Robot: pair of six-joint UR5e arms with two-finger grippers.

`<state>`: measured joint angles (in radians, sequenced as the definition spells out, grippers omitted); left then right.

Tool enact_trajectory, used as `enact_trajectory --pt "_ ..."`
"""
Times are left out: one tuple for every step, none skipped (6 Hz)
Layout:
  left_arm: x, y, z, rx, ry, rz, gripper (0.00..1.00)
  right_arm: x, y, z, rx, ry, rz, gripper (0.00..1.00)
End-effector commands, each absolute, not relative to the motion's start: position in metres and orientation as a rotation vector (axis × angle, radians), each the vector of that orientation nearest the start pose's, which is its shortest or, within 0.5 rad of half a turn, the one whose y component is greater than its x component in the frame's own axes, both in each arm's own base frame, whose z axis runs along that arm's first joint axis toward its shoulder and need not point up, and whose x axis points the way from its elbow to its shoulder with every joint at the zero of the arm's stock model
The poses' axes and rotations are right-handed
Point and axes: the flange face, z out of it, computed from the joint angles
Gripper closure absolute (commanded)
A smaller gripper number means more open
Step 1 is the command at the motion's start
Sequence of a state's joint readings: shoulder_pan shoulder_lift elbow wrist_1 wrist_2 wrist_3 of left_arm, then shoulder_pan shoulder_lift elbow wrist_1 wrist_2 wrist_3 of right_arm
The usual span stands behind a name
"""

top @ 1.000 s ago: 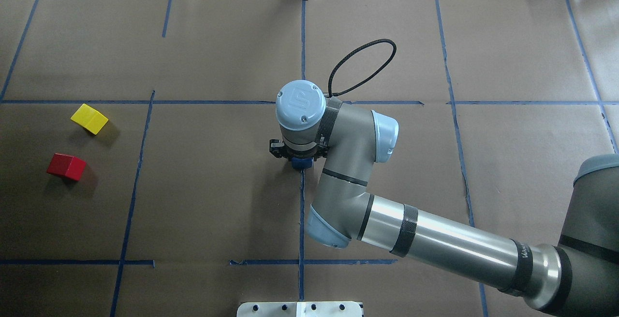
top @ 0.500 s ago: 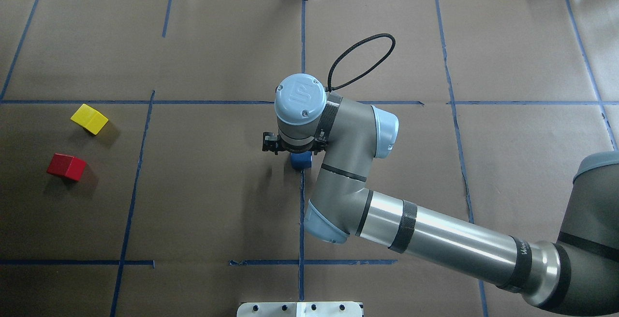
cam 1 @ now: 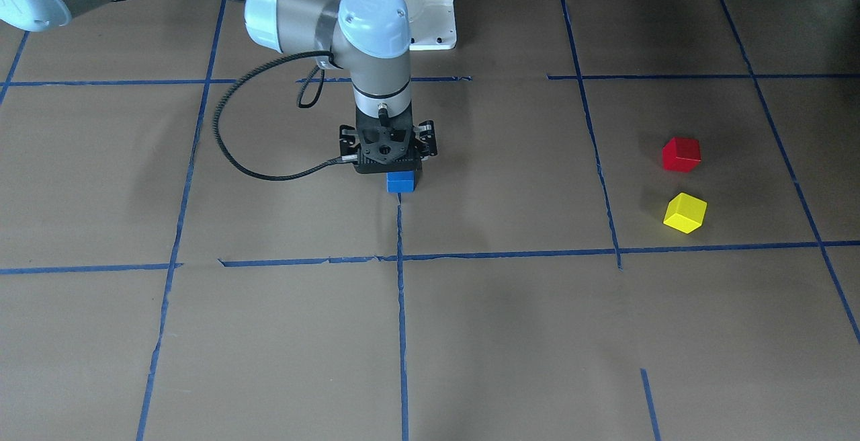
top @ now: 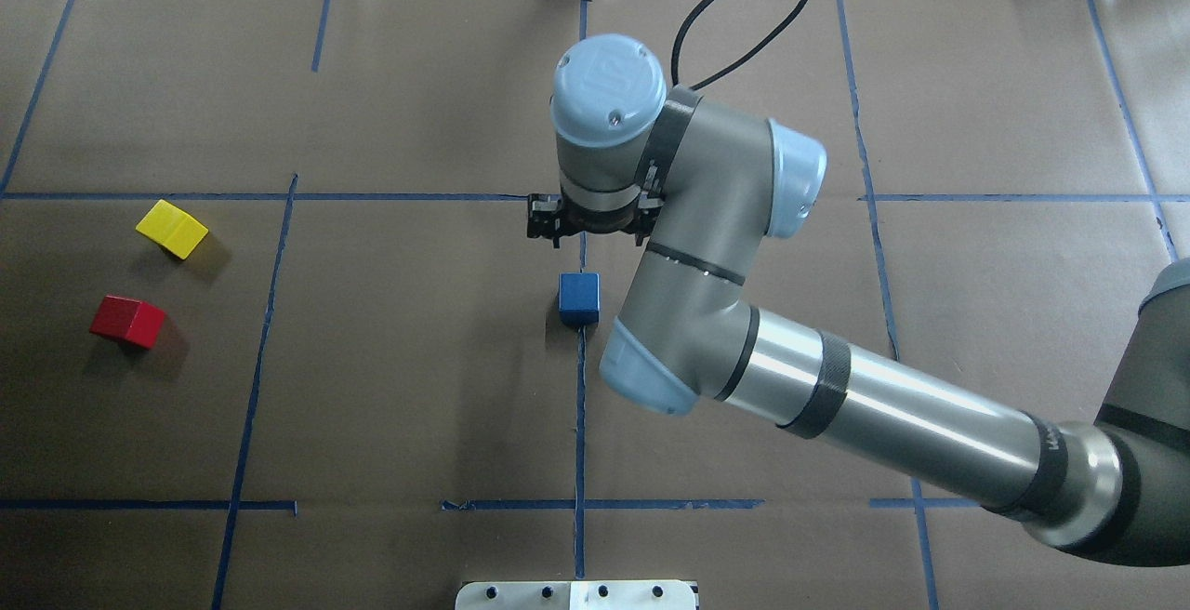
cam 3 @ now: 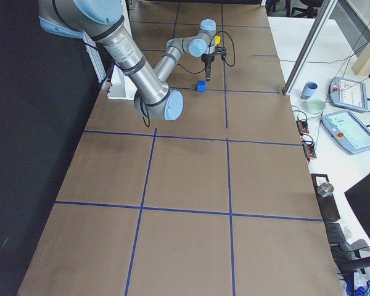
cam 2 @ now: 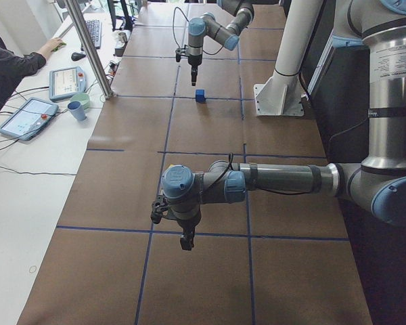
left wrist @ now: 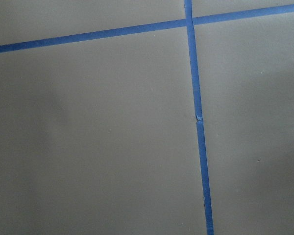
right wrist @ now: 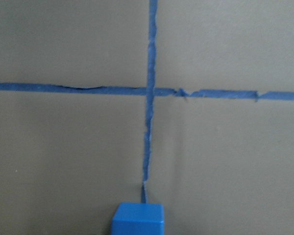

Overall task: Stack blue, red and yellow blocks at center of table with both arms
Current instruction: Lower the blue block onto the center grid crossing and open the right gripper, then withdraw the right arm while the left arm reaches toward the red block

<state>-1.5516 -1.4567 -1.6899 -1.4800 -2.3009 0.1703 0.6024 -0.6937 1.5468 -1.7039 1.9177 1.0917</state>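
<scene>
**Over the surface (top: 372, 387) centre: right tool (top: 593, 222) empty, blue block (top: 579, 299) free**

Jaws are held wide above the blue block, which is stood on the centre tape line (top: 579, 424). Red block (top: 128, 321) and yellow block (top: 172, 228) are placed near each other, well off on the robot's left. Left tool (cam 2: 186, 240) is empty; whether it is open cannot be told.
</scene>
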Motion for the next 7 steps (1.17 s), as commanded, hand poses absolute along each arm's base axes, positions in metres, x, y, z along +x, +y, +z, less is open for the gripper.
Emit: enact_trajectory --pt "-0.046 -0.450 0.654 0.013 0.733 0.188 0.00 -0.441 -0.560 0.187 0.067 -0.773 -0.103 0.00" --pt "-0.044 -0.484 0.620 0.189 0.717 0.257 0.00 -0.384 -0.573 0.248 0.087 -0.735 -0.147 0.00" --pt "-0.040 -0.511 0.593 0.288 0.713 0.293 0.00 -0.299 -0.586 0.309 0.140 -0.692 -0.271 0.00" --pt "-0.030 -0.514 0.589 0.297 0.721 0.306 0.00 -0.221 -0.597 0.362 0.157 -0.648 -0.375 0.00" --pt "0.008 -0.516 0.579 0.357 0.728 0.403 0.00 -0.134 -0.582 0.425 0.173 -0.636 -0.466 0.00" --pt "0.054 -0.510 0.570 0.350 0.766 0.393 0.00 -0.056 -0.539 0.499 0.151 -0.683 -0.505 0.00" --pt "0.096 -0.502 0.561 0.338 0.809 0.359 0.00 0.015 -0.485 0.560 0.139 -0.688 -0.501 0.00"
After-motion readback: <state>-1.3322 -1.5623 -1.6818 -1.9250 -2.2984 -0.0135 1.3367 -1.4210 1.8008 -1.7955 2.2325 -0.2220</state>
